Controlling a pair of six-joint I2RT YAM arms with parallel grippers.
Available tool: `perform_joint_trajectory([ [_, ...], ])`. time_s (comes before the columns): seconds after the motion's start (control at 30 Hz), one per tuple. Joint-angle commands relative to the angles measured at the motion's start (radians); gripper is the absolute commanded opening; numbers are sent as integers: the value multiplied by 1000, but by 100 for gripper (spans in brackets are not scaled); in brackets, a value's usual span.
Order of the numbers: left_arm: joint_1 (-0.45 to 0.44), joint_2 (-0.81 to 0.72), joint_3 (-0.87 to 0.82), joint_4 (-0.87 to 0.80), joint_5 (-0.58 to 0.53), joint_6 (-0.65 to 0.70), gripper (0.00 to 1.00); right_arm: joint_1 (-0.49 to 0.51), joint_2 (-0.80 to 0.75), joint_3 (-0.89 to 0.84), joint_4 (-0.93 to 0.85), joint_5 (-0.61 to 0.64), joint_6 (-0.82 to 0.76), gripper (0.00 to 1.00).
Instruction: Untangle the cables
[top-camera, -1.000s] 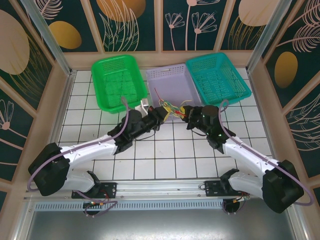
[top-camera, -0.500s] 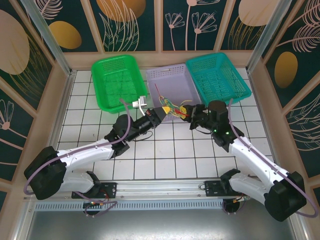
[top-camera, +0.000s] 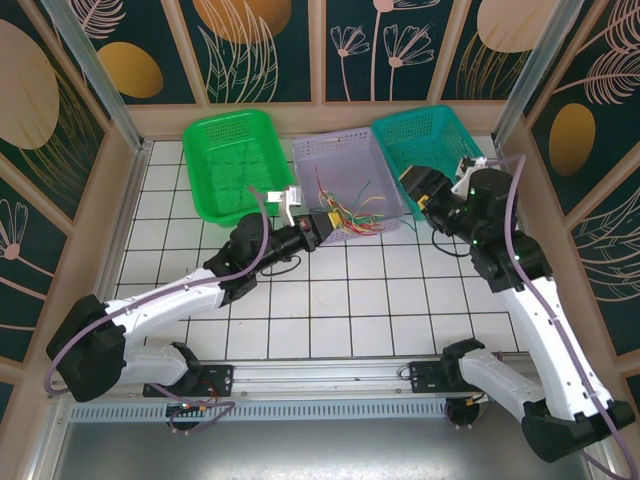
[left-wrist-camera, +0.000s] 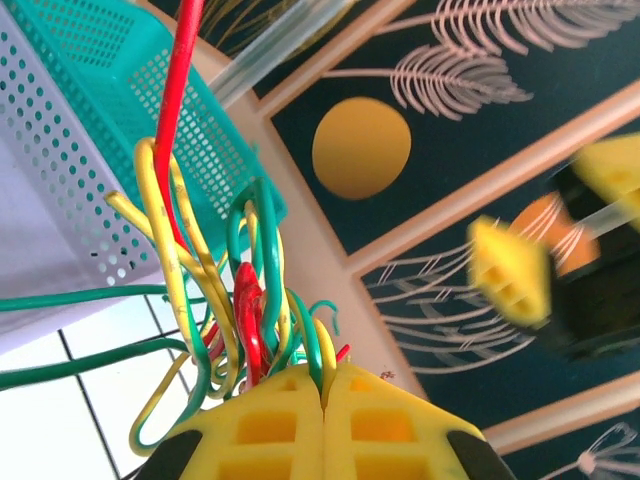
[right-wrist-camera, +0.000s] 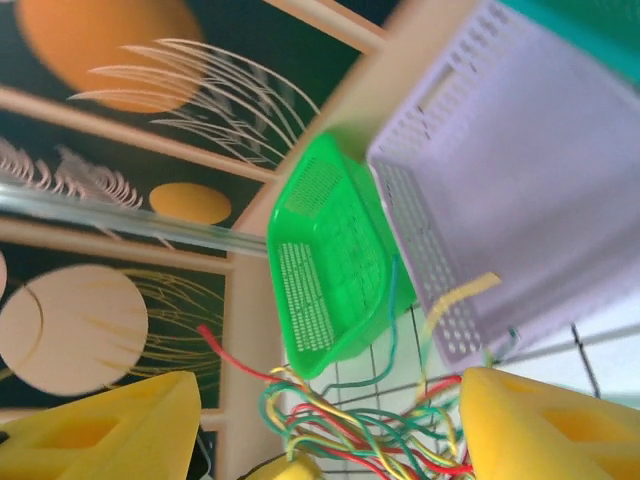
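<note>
**Student:** Where is the bundle, and what holds it?

**Tutor:** The cables (top-camera: 352, 214) sit at upper centre of the top view, fanning rightward across the near wall of the lilac basket (top-camera: 335, 141). Whether they rest on it cannot be told. The left gripper (top-camera: 323, 222) pinches them. In the left wrist view its yellow fingers (left-wrist-camera: 260, 430) are pressed together, with green, yellow and red strands knotted just above the tips.

**Student:** And the other arm?

**Tutor:** The right gripper (top-camera: 414, 192) hangs at centre right, in front of the teal basket (top-camera: 455, 125) and apart from the bundle. Its fingers (right-wrist-camera: 110, 425) are spread wide at the lower corners of the right wrist view, with the tangle between them and farther off.

**Student:** How is the step done well?

**Tutor:** Probably by picking one strand, not the knot. A free end, such as the red one rising at upper left of the left wrist view, looks easiest to take. The left grip should hold firm while the right draws slowly away along the strand's own line. A quick tug would likely tighten the loops or slip the bundle out.
</note>
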Motion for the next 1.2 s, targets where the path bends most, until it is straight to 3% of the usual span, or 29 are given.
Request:
perform_joint_trajectory([
  [0.0,-1,16,76,-65,133,150,0,18,46,44,-95,-45,-408,70],
  [0.13,1,33,124,-131,230,271,0,22,146,12,-45,-289,-532,67],
  [0.27,11,51,179,-233,282,395,0,26,201,-36,13,-392,-568,59],
  [0.4,55,66,197,-229,350,390,0,30,204,-83,34,-445,-591,57],
  [0.53,104,97,245,-218,487,354,0,30,180,-149,46,-486,-614,54],
  [0.67,140,159,325,-322,630,372,0,30,175,-187,105,-578,-615,58],
  [0.9,166,199,387,-395,712,391,0,26,229,-191,138,-545,-652,57],
  [0.97,167,215,400,-390,734,382,0,26,255,-180,161,-570,-640,55],
  [1.17,169,233,431,-402,713,394,0,44,328,-148,167,-614,-631,35],
])
